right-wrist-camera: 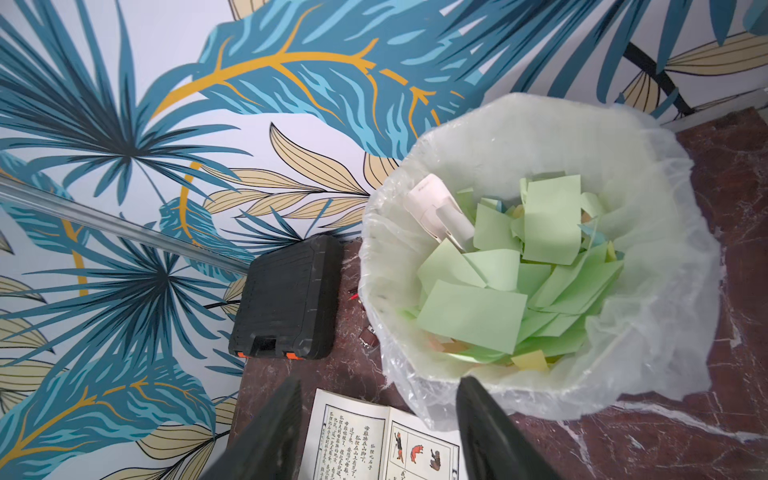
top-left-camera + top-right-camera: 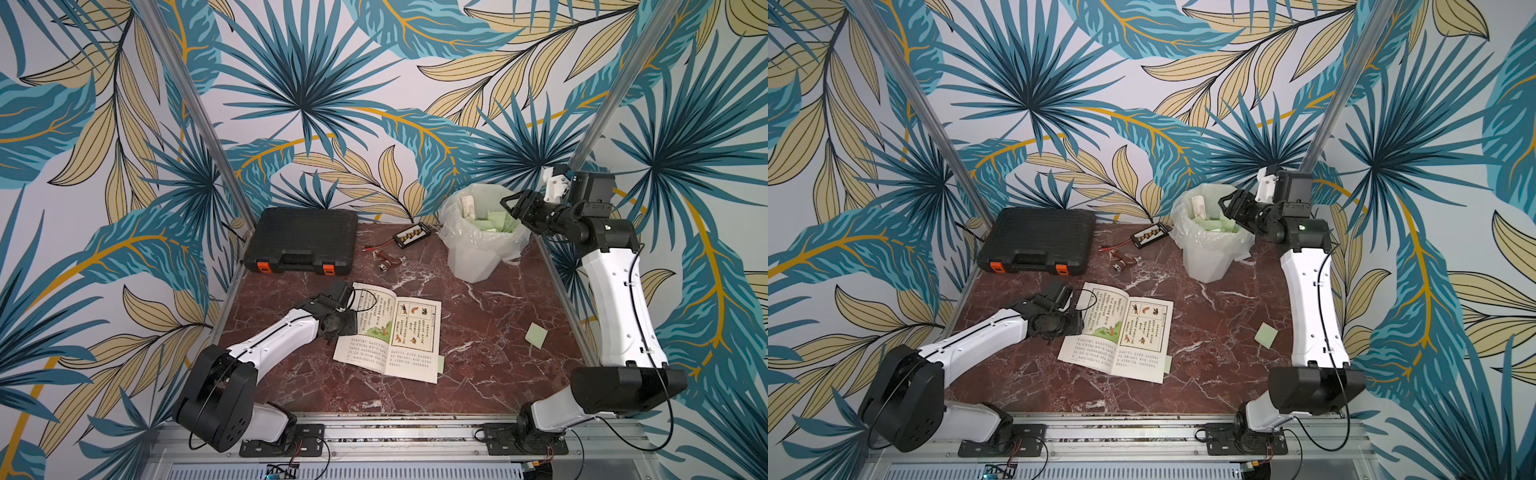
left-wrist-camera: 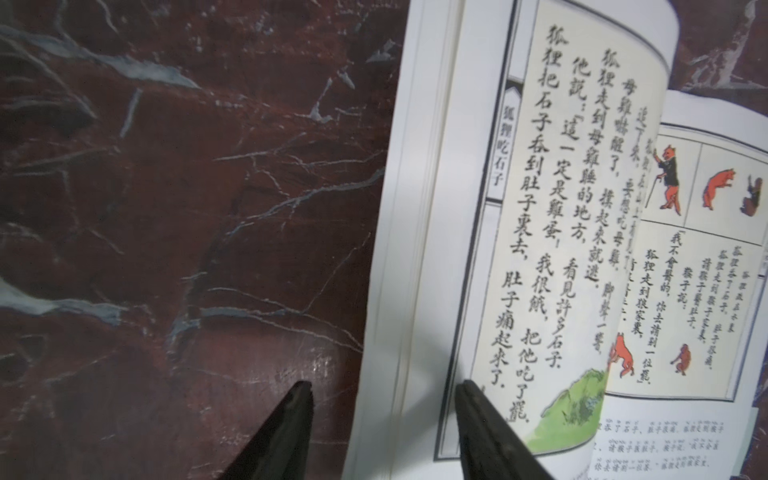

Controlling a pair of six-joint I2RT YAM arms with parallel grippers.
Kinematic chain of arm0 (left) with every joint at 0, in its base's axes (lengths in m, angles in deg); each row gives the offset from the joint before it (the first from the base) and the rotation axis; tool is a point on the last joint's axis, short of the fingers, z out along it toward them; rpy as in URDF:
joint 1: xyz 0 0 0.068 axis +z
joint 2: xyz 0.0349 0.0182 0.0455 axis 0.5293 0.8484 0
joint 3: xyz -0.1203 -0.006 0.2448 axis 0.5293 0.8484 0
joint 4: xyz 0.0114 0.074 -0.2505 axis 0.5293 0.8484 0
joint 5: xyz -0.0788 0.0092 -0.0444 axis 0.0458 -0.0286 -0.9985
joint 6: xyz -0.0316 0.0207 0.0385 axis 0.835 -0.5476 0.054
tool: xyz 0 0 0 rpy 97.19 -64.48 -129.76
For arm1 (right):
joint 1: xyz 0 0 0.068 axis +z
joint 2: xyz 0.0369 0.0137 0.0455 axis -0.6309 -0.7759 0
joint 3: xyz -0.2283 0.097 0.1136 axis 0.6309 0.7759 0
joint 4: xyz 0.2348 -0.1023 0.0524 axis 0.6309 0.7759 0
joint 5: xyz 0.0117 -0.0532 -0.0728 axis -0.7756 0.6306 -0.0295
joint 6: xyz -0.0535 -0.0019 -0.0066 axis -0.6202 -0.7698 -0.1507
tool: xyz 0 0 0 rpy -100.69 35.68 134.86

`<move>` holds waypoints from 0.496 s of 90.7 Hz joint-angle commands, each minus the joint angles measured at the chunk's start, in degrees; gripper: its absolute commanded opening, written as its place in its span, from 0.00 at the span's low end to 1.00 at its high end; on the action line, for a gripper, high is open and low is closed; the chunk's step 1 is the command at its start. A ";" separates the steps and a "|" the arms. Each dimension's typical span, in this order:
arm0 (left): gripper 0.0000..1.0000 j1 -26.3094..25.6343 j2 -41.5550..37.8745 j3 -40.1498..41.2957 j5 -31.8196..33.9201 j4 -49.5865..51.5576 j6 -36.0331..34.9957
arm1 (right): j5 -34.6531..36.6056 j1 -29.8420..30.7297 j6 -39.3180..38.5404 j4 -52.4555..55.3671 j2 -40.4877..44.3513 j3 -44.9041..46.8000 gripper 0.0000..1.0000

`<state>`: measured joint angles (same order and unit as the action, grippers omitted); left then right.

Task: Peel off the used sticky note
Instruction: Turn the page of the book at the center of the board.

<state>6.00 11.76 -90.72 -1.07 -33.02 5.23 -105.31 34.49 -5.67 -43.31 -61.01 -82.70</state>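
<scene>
An open picture book [image 2: 392, 330] [image 2: 1121, 332] lies in the middle of the table. A pale green sticky note [image 2: 441, 364] [image 2: 1168, 365] pokes out from under its right page edge. My left gripper [image 2: 348, 326] [image 2: 1070, 324] [image 3: 384, 386] points down at the book's left edge [image 3: 399, 257], open, one finger over the table and one over the page, which curls up. My right gripper [image 2: 509, 205] [image 2: 1227, 203] [image 1: 378, 384] hangs open and empty at the rim of the bin [image 2: 453, 232] [image 1: 648, 365]. Several green notes [image 1: 471, 316] lie in the bin.
A loose green note [image 2: 536, 335] [image 2: 1266, 335] lies on the marble near the right arm. A black tool case [image 2: 301, 240] sits at the back left. A small black board with wires [image 2: 411, 235] and a small motor [image 2: 388, 262] lie behind the book.
</scene>
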 commanded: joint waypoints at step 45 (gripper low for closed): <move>0.64 -0.28 -2.57 -6.41 -4.00 1.58 1.52 | -1.14 29.58 6.93 -24.68 0.83 47.87 0.35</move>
<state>6.00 9.01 -96.40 -3.93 -30.64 5.88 -108.35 57.51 -1.41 -58.15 -53.06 -39.73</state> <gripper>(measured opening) 0.640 0.372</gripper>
